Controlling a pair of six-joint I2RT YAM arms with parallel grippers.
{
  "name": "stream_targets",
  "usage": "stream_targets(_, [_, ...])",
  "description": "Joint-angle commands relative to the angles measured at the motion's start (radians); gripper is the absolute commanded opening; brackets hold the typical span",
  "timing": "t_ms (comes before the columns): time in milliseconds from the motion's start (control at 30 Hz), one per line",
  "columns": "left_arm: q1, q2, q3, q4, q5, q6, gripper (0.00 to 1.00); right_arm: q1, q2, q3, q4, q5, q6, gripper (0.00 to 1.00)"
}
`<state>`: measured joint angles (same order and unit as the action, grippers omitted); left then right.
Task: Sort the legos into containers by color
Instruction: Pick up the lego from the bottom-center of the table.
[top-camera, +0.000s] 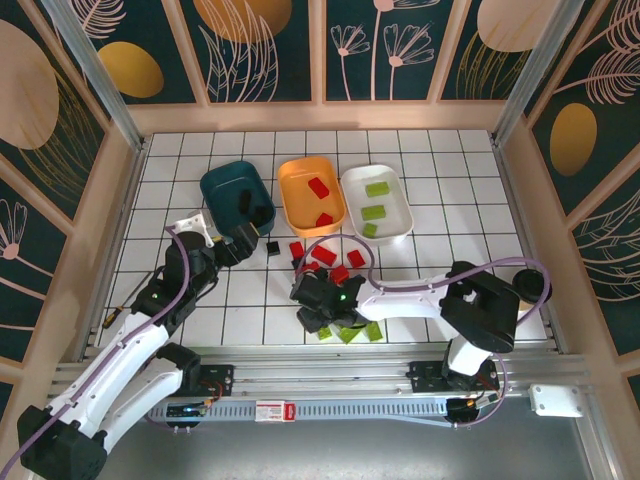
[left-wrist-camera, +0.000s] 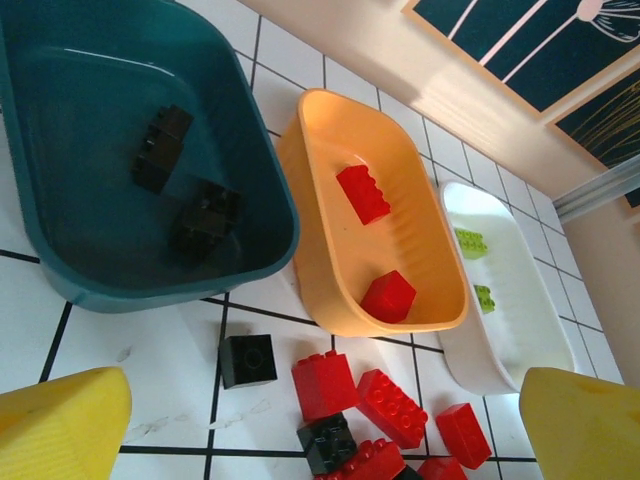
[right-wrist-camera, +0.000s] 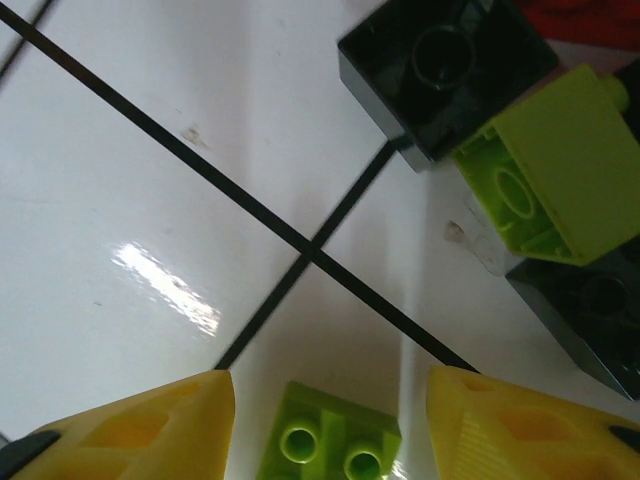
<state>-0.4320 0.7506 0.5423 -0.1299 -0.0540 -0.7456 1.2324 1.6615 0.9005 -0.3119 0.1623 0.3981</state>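
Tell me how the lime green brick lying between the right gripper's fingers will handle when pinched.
The lime green brick looks like hard moulded plastic, so it is probably stiff and light. It lies flat on a broad face, so it should not roll. The table is glossy, so the brick may skid if the right gripper closes off-centre.

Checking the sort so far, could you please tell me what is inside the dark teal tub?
The dark teal tub holds one black brick and a black cluster whose count I cannot tell; its near wall hides some floor.
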Motion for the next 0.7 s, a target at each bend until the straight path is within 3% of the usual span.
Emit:
stream_targets(0, [0.004,-0.005,-0.016,-0.014,-0.016,-0.001,0.99,0.023,0.023,0.042,-0.120,0.069,-0.010,0.53])
stream_targets(333, [0.004,0.001,-0.022,-0.005,-0.023,0.004,0.98,0.072,0.094,0.065,-0.149,0.025,-0.034,0.51])
stream_targets(500, [0.005,0.009,-0.012,-0.017,-0.023,0.009,0.99,0.068,0.102,0.047,-0.054,0.031,-0.050,0.32])
stream_targets(667, [0.004,0.005,0.000,-0.030,-0.020,0.021,0.99,0.057,0.018,0.042,0.039,0.073,-0.077,0.22])
